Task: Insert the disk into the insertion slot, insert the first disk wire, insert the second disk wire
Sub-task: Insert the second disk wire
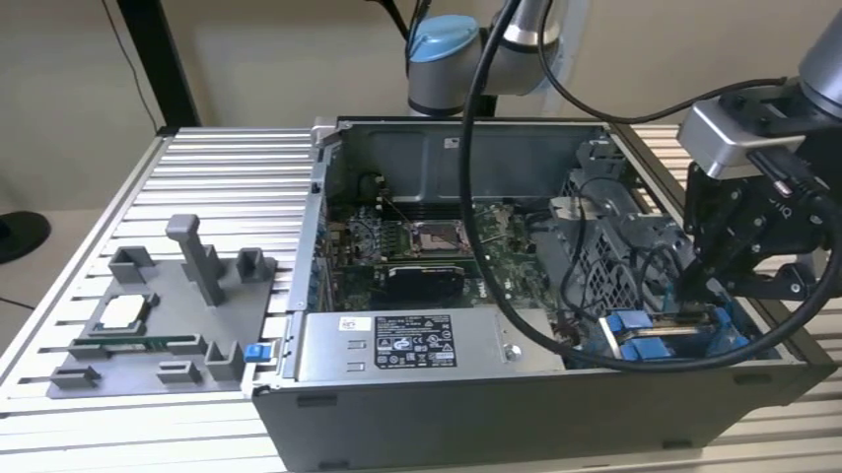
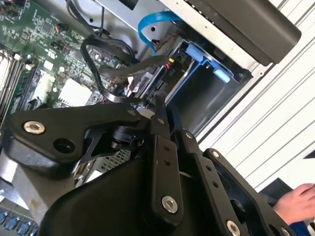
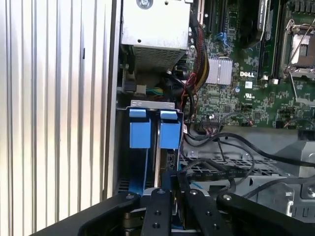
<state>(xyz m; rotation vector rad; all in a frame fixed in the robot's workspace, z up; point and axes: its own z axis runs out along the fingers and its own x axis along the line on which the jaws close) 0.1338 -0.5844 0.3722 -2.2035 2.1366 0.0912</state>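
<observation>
The disk [image 3: 170, 135], a flat grey drive clipped in a bright blue plastic frame, stands on edge in the drive bay at the corner of the open computer case [image 1: 526, 414]. It looks rigid, fairly heavy and shock-sensitive; the blue frame is the safest hold. The black gripper [image 3: 172, 184] is clenched around a black cable's plug beside the disk.
</observation>
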